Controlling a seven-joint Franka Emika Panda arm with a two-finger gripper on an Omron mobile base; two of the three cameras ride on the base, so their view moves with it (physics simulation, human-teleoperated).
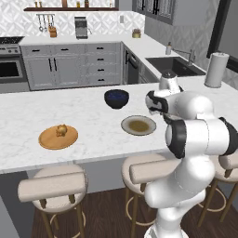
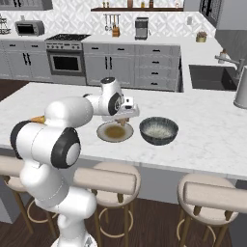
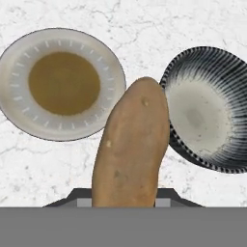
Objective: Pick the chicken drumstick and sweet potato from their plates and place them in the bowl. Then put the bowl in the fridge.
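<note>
My gripper is shut on the sweet potato, a long tan-orange piece that hangs point down above the counter. The potato's tip hovers over the right side of the grey-rimmed plate, whose brown centre is bare. To the right of that plate stands the bowl, its outside streaked grey-blue and its pale inside holding nothing. The chicken drumstick lies on the wooden plate far to the left. In the left base view my arm hides the gripper.
A deeper dark navy bowl stands further back on the marble island. A paper towel roll is at the right end, near the sink. Stools line the near edge.
</note>
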